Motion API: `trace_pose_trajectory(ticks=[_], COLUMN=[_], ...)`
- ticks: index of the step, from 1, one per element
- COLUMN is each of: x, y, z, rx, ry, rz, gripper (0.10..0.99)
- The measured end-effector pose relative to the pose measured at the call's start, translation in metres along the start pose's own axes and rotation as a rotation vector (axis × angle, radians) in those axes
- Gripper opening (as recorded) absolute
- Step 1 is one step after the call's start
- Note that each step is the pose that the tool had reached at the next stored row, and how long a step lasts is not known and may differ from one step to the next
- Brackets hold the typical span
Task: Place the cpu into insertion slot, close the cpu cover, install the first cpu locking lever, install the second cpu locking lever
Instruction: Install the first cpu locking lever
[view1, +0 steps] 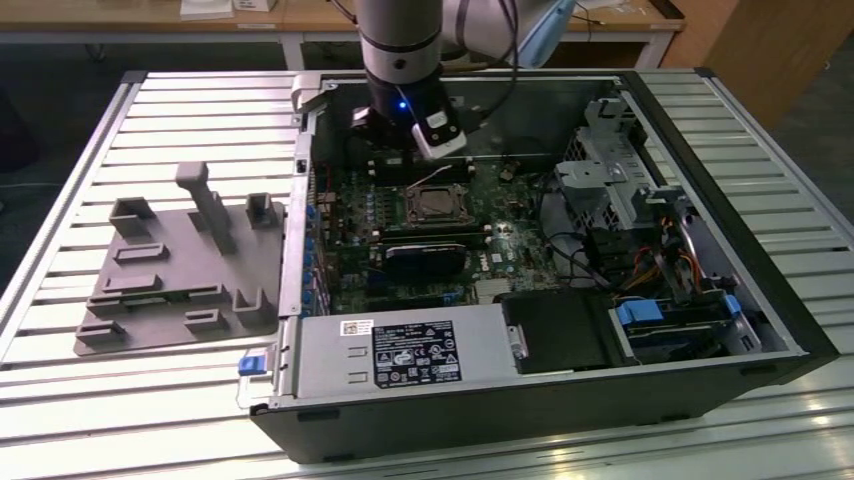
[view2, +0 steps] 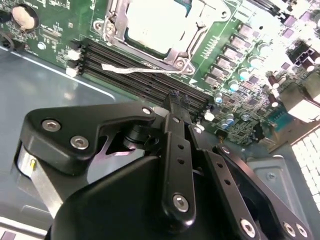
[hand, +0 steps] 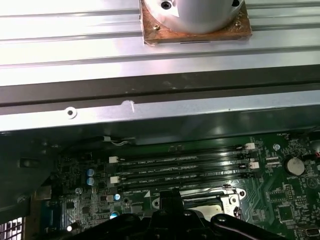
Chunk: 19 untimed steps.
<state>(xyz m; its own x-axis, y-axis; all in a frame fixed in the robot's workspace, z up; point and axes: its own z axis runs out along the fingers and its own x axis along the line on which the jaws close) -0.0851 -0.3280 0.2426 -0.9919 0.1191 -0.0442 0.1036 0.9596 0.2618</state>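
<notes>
On the exterior view's left, a grey moulded plastic fixture tray lies on the slatted metal counter, just beside an open black computer case. Inside the case lies a green motherboard, with a silver power-supply box along the near edge.

The grey robot arm comes down into the middle of the case. Its black gripper hangs above the long black memory slots, and its fingers look pressed together in both wrist views.

The cpu, a small flat square chip with a pale silvery top, sits in the insertion slot, a square dark socket with a silver rim, close to the gripper. In the second wrist view, the cpu cover, a thin silver frame plate, lies around the chip. A thin silver wire lever runs between the socket edge and the memory slots. A black heatsink block sits near the socket.

Toward the exterior view's right are a silver metal drive cage and blue plastic tabs.
</notes>
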Motion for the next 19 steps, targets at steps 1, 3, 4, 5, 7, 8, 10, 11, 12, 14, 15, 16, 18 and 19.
trace_pose_trajectory(ticks=[1,3,4,5,7,8,10,11,12,14,15,16,18,19], x=[-0.0006,-0.0006,-0.0007,-0.0007,-0.0007,-0.0007,-0.0007,-0.0007,-0.0007,-0.0006,-0.0005,-0.0005,-0.0004,-0.0004], y=[0.0000,0.0000,0.0001,0.0001,0.0001,0.0001,0.0001,-0.0001,-0.0004,-0.0009,-0.0011,-0.0013,-0.0015,-0.0016], z=[0.0000,0.0001,0.0001,0.0001,0.0001,0.0001,0.0001,0.0000,0.0000,0.0008,0.0015,0.0021,0.0028,0.0032], rx=[0.000,0.000,0.000,0.000,0.000,0.000,0.000,0.000,0.000,-0.001,-0.002,-0.003,-0.005,-0.006], ry=[0.0000,-0.0001,-0.0002,-0.0001,-0.0001,-0.0001,-0.0010,-0.0013,-0.0019,-0.0065,-0.0123,-0.0196,-0.0374,-0.0465], rz=[0.000,0.000,0.000,0.000,0.000,0.000,0.000,0.000,0.000,-0.002,-0.003,-0.005,-0.010,-0.012], gripper=[0.106,0.106,0.106,0.106,0.106,0.106,0.106,0.106,0.106,0.106,0.106,0.106,0.106,0.106])
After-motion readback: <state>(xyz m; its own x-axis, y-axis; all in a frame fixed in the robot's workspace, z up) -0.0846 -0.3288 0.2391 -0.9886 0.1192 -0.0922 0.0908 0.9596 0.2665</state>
